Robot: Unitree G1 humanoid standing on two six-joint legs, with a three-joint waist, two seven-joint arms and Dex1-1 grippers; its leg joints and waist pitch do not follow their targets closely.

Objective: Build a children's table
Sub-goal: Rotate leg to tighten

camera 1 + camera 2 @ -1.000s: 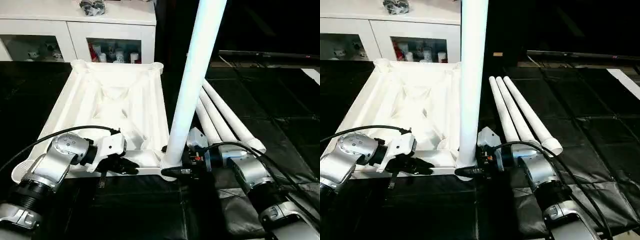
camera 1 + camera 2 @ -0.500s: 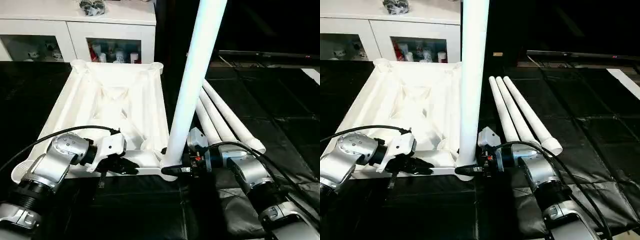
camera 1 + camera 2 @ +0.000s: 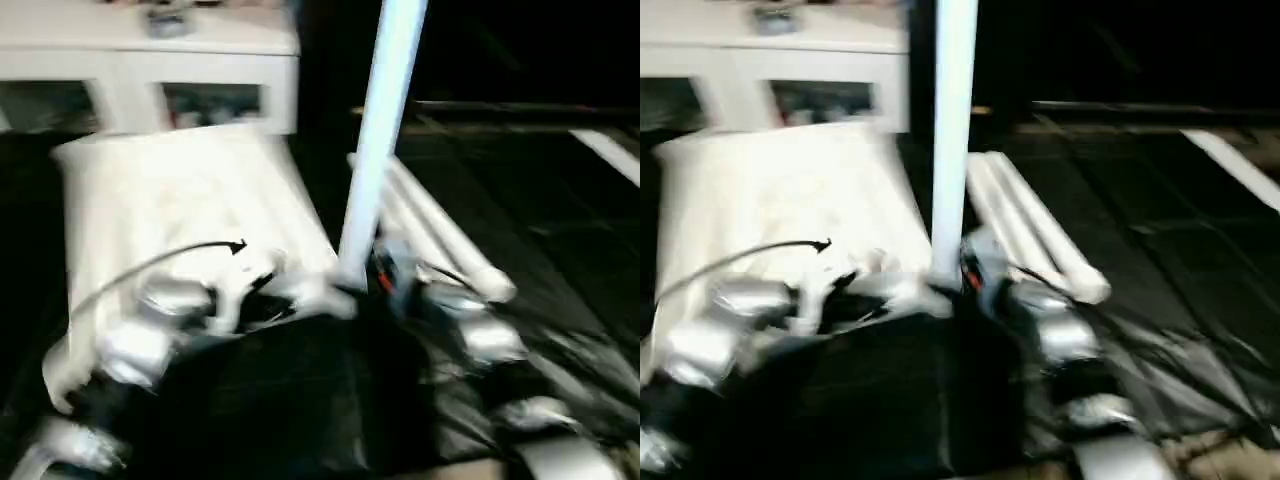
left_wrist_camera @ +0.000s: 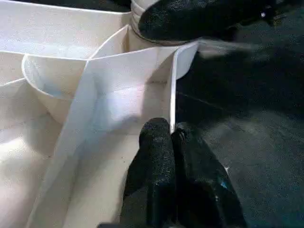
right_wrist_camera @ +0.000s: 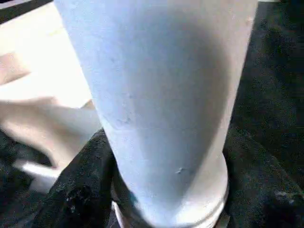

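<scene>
At near corner: long round white plastic leg (image 3: 380,130) stands upright in socket of white ribbed plastic tabletop (image 4: 118,90).
Right gripper (image 5: 166,209): fingers clamped around leg base.
Left gripper (image 4: 171,142): fingers together, pinching tabletop edge wall.
Risk: leg may tilt out if not seated fully.

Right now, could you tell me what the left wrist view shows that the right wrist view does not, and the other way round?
The left wrist view shows the left gripper pinching the thin edge wall of the tabletop, beside its ribbed underside and a cup-shaped hollow. The right wrist view shows the upright leg close up, with the right gripper around its base. Both views show white table plastic over the dark floor covering.
</scene>
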